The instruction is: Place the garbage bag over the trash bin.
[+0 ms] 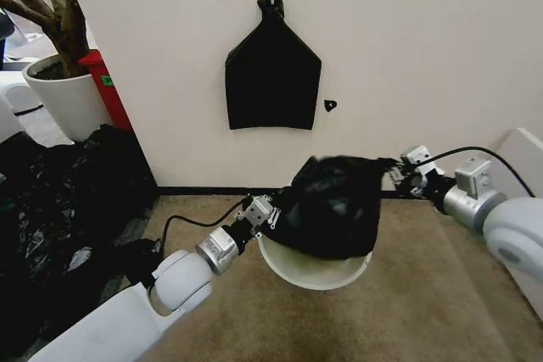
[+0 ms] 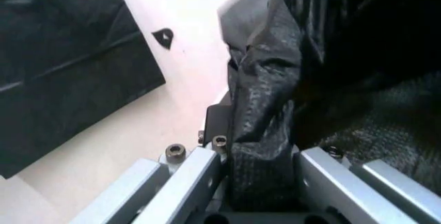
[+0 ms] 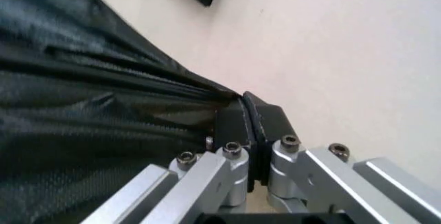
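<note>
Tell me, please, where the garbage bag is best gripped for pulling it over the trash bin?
By its edge, from opposite sides, as now: left gripper and right gripper each pinch the garbage bag, stretching the soft film above the trash bin and its round rim.

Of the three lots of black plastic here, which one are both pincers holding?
The garbage bag stretched above the trash bin, with the left pincer and right pincer shut on its opposite edges. The flat bag hangs on the wall; the sheeting lies heaped on the floor.
</note>
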